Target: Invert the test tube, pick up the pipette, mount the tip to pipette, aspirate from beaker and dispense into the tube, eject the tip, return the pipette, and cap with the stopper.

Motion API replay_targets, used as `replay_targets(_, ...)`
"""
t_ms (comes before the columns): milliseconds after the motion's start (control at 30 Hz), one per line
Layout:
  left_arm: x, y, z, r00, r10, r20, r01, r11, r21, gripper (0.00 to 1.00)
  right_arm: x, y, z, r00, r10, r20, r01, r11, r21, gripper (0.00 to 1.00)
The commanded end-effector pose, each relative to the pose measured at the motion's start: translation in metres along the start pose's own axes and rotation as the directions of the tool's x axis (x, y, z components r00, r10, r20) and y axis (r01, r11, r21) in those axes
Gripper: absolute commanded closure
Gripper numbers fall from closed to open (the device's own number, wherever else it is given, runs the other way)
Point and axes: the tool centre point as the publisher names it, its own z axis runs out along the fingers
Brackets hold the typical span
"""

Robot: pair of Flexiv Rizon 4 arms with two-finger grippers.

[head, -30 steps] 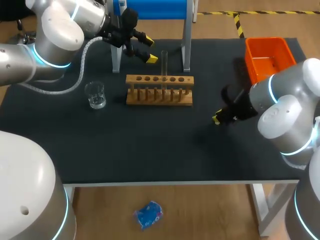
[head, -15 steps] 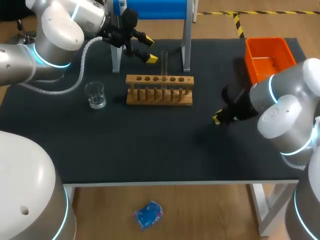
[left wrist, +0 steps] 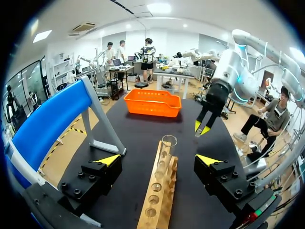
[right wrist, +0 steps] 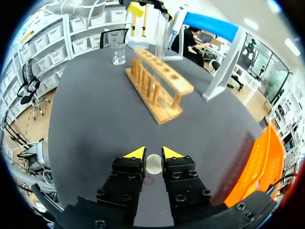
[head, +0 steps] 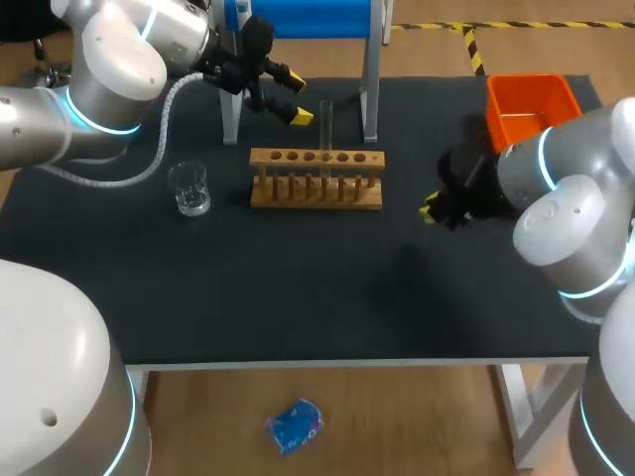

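A glass beaker (head: 189, 188) stands at the left of the dark counter (head: 298, 288). The left hand (head: 298, 97) hangs wide open and empty just behind the wooden rack (head: 316, 193), where the test tube (head: 325, 124) stands upright. Further right, the right hand (right wrist: 153, 153) pinches a small pale stopper (right wrist: 153, 163).

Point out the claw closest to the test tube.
The left claw, open right by the upright test tube; the right claw hangs away near the orange bin.

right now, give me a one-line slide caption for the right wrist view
Right gripper clamps a small white stopper, wooden rack and upright test tube ahead.
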Motion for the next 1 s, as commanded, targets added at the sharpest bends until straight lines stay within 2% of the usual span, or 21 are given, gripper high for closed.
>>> replay_targets(33, -0.001, -0.001, -0.001, 1.0, -0.001, -0.005, 0.001, 1.0, -0.005, 0.0, -0.01, 0.023, -0.037, 0.999, -0.034, -0.039, 0.034, 0.999, -0.001, 1.0)
replay_targets(100, -0.001, -0.001, -0.001, 1.0, -0.001, -0.005, 0.001, 1.0, -0.005, 0.0, -0.012, 0.033, -0.043, 0.998, -0.049, -0.045, 0.048, 0.999, -0.009, 1.0)
replay_targets(200, -0.001, -0.001, -0.001, 1.0, -0.001, -0.005, 0.001, 1.0, -0.005, 0.0, -0.016, 0.054, -0.051, 0.99, -0.079, -0.12, 0.073, 0.996, -0.051, 1.0)
replay_targets(300, -0.001, -0.001, -0.001, 1.0, -0.001, -0.005, 0.001, 1.0, -0.005, 0.0, -0.017, 0.072, -0.056, 0.979, -0.127, -0.158, 0.117, 0.991, -0.066, 1.0)
replay_targets(400, -0.001, -0.001, -0.001, 1.0, -0.001, -0.005, 0.001, 1.0, -0.005, 0.0, -0.017, 0.092, -0.06, 0.968, -0.185, -0.17, 0.174, 0.982, -0.079, 1.0)
replay_targets(533, -0.001, -0.001, -0.001, 1.0, -0.001, -0.005, 0.001, 1.0, -0.005, 0.0, -0.02, 0.115, -0.065, 0.952, -0.26, -0.163, 0.254, 0.965, -0.057, 1.0)
replay_targets(1000, -0.001, -0.001, -0.001, 1.0, -0.001, -0.005, 0.001, 1.0, -0.005, 0.0, -0.021, 0.119, -0.068, 0.95, -0.276, -0.149, 0.273, 0.961, -0.044, 1.0)
